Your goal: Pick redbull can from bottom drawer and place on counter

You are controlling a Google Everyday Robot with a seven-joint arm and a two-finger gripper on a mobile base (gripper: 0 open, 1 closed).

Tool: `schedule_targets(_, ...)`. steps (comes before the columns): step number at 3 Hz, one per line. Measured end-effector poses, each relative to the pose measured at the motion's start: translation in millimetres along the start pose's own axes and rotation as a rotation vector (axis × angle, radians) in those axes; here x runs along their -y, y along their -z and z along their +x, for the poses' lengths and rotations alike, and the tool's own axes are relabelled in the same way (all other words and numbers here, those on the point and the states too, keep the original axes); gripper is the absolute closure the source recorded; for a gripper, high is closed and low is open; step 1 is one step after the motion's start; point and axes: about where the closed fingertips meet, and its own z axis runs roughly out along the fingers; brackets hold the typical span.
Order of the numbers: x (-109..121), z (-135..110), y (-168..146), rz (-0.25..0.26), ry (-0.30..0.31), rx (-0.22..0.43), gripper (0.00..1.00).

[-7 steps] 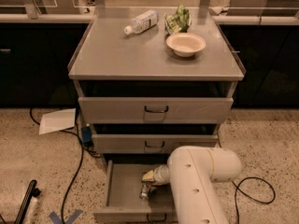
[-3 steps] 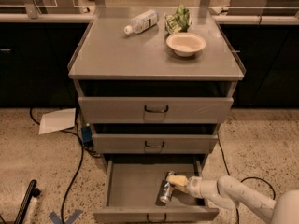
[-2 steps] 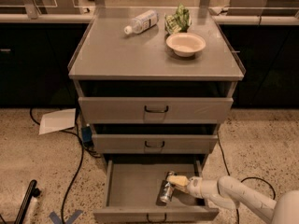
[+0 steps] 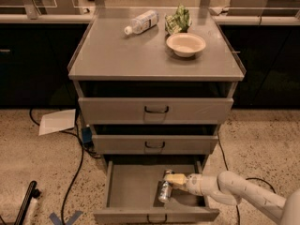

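The bottom drawer (image 4: 126, 191) is pulled open. The redbull can (image 4: 164, 191), slim and silvery with dark patches, is held in my gripper above the drawer's floor near the middle right. My white arm reaches in from the lower right, and the gripper (image 4: 172, 179) sits at the can's upper end, holding it. The counter (image 4: 122, 55) is the flat grey top of the cabinet, above the three drawers.
On the counter lie a clear plastic bottle (image 4: 141, 22), a green crumpled bag (image 4: 177, 18) and a pale bowl (image 4: 185, 43). The two upper drawers (image 4: 155, 110) are slightly open. Cables (image 4: 75, 172), a paper sheet (image 4: 57, 121) and a dark tool (image 4: 26, 203) lie on the floor at left.
Earlier my arm blocked the drawer from the front with the gripper at the drawer's middle. It now reaches in from the right, low, with the gripper at the can. In the last second my arm moved.
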Motion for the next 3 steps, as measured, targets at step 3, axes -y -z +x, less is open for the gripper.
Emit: schedule_targets(3,-221,25,114,-0.034,0.315,0.132,1.00)
